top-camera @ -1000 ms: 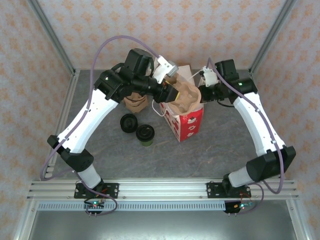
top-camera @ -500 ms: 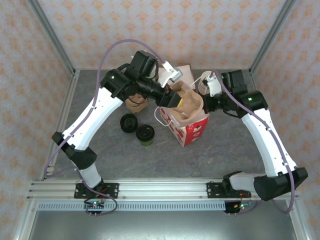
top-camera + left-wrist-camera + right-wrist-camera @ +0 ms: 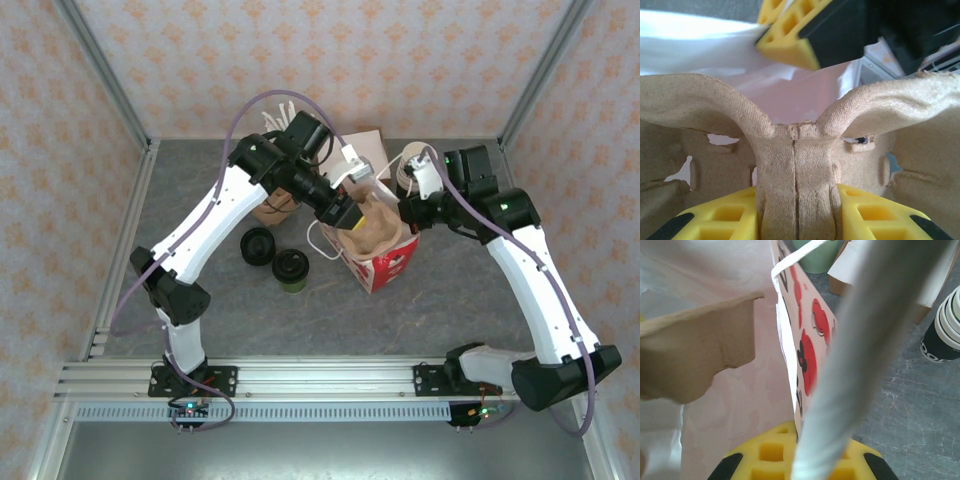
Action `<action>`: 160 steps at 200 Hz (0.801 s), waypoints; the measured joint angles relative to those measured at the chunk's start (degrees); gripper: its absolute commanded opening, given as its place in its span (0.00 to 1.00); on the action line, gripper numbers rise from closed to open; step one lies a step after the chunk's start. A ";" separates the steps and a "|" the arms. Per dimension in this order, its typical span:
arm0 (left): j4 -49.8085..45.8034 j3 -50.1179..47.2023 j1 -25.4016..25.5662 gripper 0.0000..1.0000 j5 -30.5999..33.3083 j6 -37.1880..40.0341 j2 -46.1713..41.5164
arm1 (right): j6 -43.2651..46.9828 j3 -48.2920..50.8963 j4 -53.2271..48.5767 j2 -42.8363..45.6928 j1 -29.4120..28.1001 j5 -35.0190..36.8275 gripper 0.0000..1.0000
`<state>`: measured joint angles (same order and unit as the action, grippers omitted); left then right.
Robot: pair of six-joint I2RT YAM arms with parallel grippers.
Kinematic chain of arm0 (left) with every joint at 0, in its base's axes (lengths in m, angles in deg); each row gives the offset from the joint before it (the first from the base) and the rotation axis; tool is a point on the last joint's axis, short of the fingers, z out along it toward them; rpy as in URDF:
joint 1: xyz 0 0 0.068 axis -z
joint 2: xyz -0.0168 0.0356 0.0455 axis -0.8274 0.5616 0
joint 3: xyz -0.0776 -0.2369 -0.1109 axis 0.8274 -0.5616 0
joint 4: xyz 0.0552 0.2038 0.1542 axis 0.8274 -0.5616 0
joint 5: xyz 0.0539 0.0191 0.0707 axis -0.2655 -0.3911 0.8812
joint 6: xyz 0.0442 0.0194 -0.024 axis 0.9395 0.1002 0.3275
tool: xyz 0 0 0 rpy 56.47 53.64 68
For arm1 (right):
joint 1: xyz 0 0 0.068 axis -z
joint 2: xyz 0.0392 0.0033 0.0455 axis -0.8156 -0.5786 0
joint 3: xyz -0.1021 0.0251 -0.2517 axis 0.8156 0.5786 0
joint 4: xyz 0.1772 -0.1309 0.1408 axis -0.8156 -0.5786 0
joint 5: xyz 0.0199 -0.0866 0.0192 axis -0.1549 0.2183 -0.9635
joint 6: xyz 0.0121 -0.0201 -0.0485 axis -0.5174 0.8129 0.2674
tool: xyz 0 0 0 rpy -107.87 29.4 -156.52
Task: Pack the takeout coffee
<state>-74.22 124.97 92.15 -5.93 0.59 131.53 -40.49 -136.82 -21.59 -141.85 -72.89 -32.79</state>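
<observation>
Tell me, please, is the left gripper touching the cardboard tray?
Touching. The left wrist view shows the left gripper clamping the tray by its middle ridge.

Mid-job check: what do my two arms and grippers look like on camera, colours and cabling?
The left arm and right arm have white shells on their long links and black joint housings. A lilac cable loops along each. The left gripper and right gripper are black, with yellow fingers moulded in a square grid.
</observation>
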 measured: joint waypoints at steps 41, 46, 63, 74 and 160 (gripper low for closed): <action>-1.42 0.35 -0.44 0.34 3.50 1.57 0.68 | 0.20 0.02 -0.42 0.31 -0.22 -1.11 0.06; -1.42 0.33 -0.44 0.34 4.00 1.57 0.68 | 0.22 0.02 -0.46 0.31 -0.35 -1.29 0.06; -1.40 0.33 -0.42 0.34 6.16 1.51 0.70 | 0.26 0.00 -0.63 0.31 -0.76 -1.66 0.06; -1.38 0.33 -0.42 0.34 7.41 1.27 0.70 | 0.50 0.02 -0.87 0.31 -0.94 -1.95 0.06; 0.74 0.39 2.51 0.34 17.38 -1.88 1.05 | 0.42 0.02 -1.60 0.31 -1.01 -4.74 0.06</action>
<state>-73.48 125.36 94.66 11.45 -1.29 132.58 -40.08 -136.80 -23.19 -141.55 -73.89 -37.53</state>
